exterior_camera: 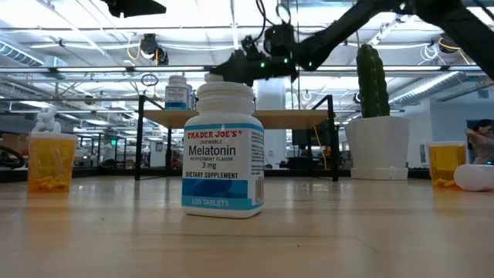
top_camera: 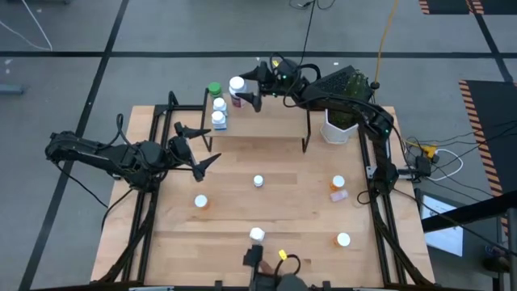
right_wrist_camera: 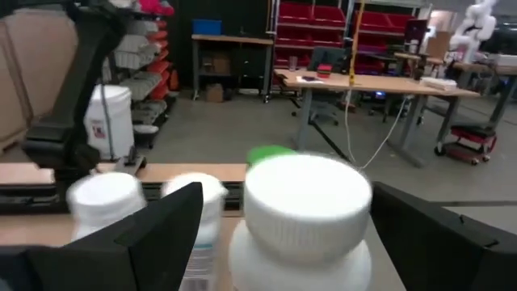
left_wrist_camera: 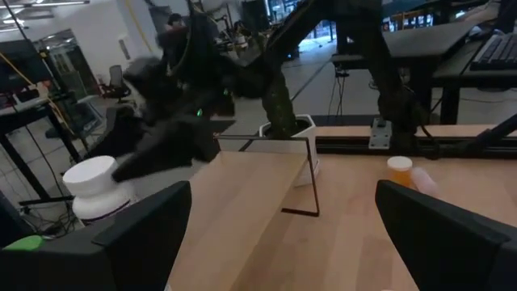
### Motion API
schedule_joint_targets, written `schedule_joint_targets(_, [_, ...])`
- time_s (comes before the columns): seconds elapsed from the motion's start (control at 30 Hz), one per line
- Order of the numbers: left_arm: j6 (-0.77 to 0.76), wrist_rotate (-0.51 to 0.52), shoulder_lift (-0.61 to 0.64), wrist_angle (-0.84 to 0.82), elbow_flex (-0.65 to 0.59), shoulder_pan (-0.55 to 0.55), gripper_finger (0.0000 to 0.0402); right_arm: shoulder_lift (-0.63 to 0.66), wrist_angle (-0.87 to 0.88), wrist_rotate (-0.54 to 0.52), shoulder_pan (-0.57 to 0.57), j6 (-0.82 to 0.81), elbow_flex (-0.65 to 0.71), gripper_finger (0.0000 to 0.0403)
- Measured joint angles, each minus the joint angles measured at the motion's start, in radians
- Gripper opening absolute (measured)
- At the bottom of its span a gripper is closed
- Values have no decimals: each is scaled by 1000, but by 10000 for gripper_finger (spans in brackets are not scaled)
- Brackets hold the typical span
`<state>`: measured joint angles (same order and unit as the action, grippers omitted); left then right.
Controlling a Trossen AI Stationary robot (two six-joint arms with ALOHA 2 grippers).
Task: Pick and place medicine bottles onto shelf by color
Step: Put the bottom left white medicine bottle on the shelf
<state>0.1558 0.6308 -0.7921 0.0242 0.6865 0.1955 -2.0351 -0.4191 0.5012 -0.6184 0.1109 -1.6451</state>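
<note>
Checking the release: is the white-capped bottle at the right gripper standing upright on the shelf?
Upright: the white-capped bottle shows its round cap straight up, between the right gripper's open fingers on the light-wood shelf.

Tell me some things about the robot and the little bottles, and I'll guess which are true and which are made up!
1. The right gripper is over the shelf, jaws open around a white-capped bottle. True.
2. A green-capped bottle stands on the shelf. True.
3. The left gripper is holding an orange bottle. False: it is open and empty.
4. The cactus pot lies tipped over. False: it stands upright.
5. The Melatonin bottle stands on the table. True.
</note>
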Motion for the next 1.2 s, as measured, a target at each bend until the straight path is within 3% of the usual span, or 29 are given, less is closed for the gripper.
schedule_joint_targets(0.3, [0, 0, 0, -6, 0, 0, 395, 178, 312, -110, 45, 217, 1, 345])
schedule_joint_targets(0.43, [0, 0, 0, -7, 0, 0, 395, 243, 347, -122, 66, 222, 46, 338])
schedule_joint_targets(0.6, [3, 0, 0, -9, 0, 0, 395, 263, 229, -106, 113, 195, 218, 314])
schedule_joint_targets(0.77, [10, -1, 0, -5, 0, 0, 395, 201, -107, -138, 138, 119, 350, 297])
schedule_joint_targets(1.0, [8, -1, 0, 15, 0, -6, 395, 49, -172, -141, 153, 86, 266, 274])
schedule_joint_targets(1.2, [7, -1, 0, 7, 0, -6, 395, 30, -159, -191, 143, 100, 246, 260])
